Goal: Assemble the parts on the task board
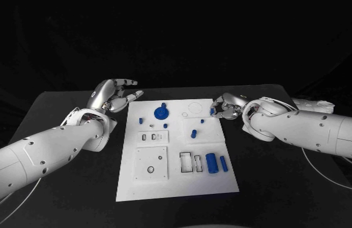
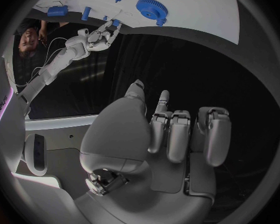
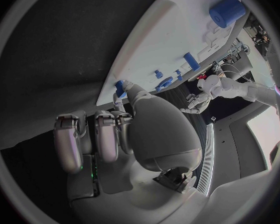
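Note:
The white task board [image 1: 176,187] lies in the middle of the black table. On it are a blue gear [image 1: 160,112], several small blue pegs such as one [image 1: 194,133] near the centre, and a blue cylinder [image 1: 211,163] beside a blue bar [image 1: 224,162]. My right hand [image 1: 229,107] is at the board's far right edge and pinches a small blue part [image 1: 214,111] [image 3: 119,88] between thumb and a finger, its other fingers curled. My left hand [image 1: 117,95] hovers off the board's far left corner with its fingers apart and nothing in it. The gear [image 2: 150,7] and right hand [image 2: 96,37] also appear in the left wrist view.
The board carries a square recessed plate [image 1: 151,163], a smaller plate with slots [image 1: 153,136], rectangular sockets [image 1: 189,162] and a round outline [image 1: 198,106]. Black table surface [image 1: 66,111] runs along both sides of the board. A white object [image 1: 315,105] lies at the far right.

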